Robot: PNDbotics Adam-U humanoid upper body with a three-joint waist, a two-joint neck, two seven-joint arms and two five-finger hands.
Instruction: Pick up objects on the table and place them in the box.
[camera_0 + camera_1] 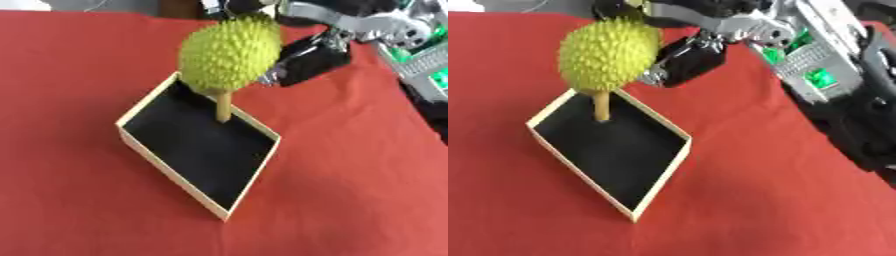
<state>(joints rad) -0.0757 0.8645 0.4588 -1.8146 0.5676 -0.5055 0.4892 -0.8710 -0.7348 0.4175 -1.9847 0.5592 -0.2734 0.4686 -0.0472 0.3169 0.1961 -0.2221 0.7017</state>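
Right hand (306, 60) coming in from 1 o'clock, fingers wrapped on spiky yellow-green durian (230, 52), held stem-down above box (166, 162). Tan stem tip well above the black floor. Box shallow, rectangular, pale wood rim, matte black inside, set askew with one corner toward 5 o'clock. Interior otherwise open toward 5 o'clock. Red cloth table (350, 190) open at 3, 6 and 9 o'clock. Left hand unseen.

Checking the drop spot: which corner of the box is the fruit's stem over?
No corner; the stem hangs above the black inside of the box.
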